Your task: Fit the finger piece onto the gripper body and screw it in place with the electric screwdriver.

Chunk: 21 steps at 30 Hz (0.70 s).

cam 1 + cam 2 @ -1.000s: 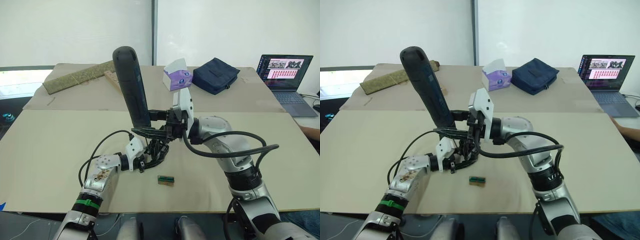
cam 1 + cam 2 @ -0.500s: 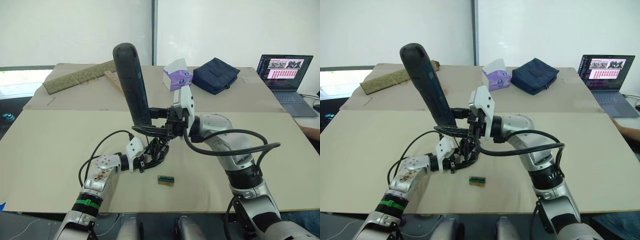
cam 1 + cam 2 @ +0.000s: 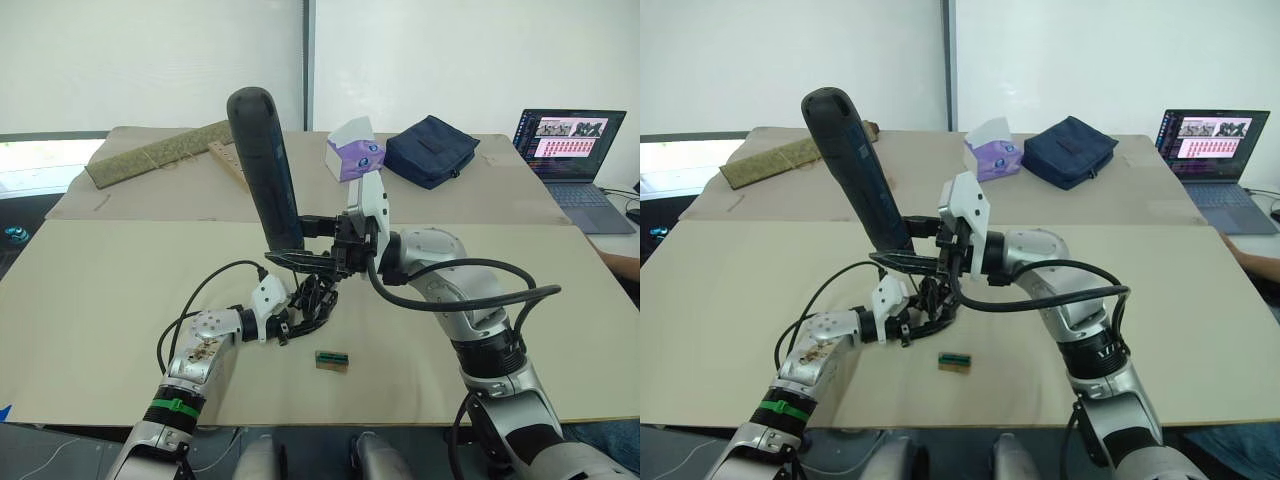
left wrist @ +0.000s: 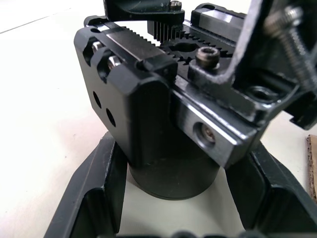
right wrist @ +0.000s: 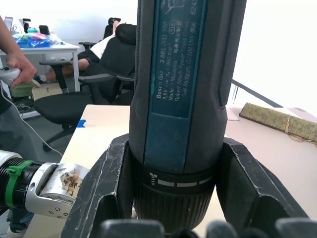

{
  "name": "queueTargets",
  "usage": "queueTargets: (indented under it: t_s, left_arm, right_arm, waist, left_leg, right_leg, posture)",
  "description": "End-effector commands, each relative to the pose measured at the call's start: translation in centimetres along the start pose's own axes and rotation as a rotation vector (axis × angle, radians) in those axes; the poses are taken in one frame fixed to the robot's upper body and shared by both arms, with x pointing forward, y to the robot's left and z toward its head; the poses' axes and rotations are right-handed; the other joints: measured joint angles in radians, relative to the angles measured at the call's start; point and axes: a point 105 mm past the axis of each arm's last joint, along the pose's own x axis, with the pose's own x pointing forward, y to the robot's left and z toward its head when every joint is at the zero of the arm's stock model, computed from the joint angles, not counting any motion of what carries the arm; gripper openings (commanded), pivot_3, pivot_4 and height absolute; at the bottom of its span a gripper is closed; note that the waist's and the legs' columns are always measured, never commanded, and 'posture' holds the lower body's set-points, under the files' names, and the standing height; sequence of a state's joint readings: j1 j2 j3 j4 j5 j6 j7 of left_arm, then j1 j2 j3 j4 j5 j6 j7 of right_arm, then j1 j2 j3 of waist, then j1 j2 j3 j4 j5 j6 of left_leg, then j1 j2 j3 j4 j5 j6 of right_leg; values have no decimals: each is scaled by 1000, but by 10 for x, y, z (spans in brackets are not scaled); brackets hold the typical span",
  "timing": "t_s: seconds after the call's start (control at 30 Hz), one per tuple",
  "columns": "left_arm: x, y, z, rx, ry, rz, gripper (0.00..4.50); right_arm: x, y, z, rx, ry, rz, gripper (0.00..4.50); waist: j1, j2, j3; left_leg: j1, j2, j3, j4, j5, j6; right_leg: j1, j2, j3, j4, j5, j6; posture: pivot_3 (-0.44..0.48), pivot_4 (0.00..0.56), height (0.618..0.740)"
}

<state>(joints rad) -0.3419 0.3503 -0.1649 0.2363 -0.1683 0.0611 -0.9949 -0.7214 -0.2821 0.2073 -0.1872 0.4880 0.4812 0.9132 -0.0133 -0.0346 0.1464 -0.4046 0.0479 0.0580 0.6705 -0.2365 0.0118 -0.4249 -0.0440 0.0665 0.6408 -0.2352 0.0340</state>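
Note:
My left gripper point(image 3: 312, 302) rests low on the table, shut on the gripper body point(image 4: 163, 124), a black mechanism with toothed rails and a round base; its fingers point(image 4: 94, 193) clamp that base from both sides. Right above it, my right gripper point(image 3: 300, 252) is shut on the electric screwdriver point(image 3: 262, 170), a thick black cylinder that stands nearly upright with its rounded end up and its lower end over the gripper body. In the right wrist view the fingers point(image 5: 101, 188) grip the screwdriver's collar point(image 5: 173, 198). The finger piece is hidden among the mechanism and my grippers.
A small green-and-tan block point(image 3: 332, 359) lies just in front of the grippers. At the back stand a tissue box point(image 3: 354, 152), a dark blue bag point(image 3: 431, 150), a laptop point(image 3: 570, 140) and a woven mat point(image 3: 160, 155). A person's hand point(image 5: 15, 64) and office chairs point(image 5: 84, 94) show beyond the table.
My right arm has shifted very slightly and the screwdriver stands a touch more upright. The left gripper and the gripper body have stayed put.

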Motion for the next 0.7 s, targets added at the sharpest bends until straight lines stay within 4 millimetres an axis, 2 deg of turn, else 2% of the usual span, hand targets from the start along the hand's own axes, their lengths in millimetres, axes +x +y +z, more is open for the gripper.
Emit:
queueTargets:
  t_s: [0.03, 0.7]
  left_arm:
    - [3, -13, -13, -41, 30, -51, 2295]
    - [3, -13, -13, -45, 32, -53, 2295]
  right_arm:
    - [-2, 1, 23, -75, -80, 1, 1922]
    - [-4, 3, 27, -63, -102, 11, 1922]
  waist:
    - [0, 0, 0]
    - [0, 0, 0]
  left_leg:
    - [0, 0, 0, 0, 0, 0]
    - [0, 0, 0, 0, 0, 0]
  right_leg:
    - [0, 0, 0, 0, 0, 0]
    - [0, 0, 0, 0, 0, 0]
  posture:
    - [0, 150, 740]
    - [0, 150, 740]
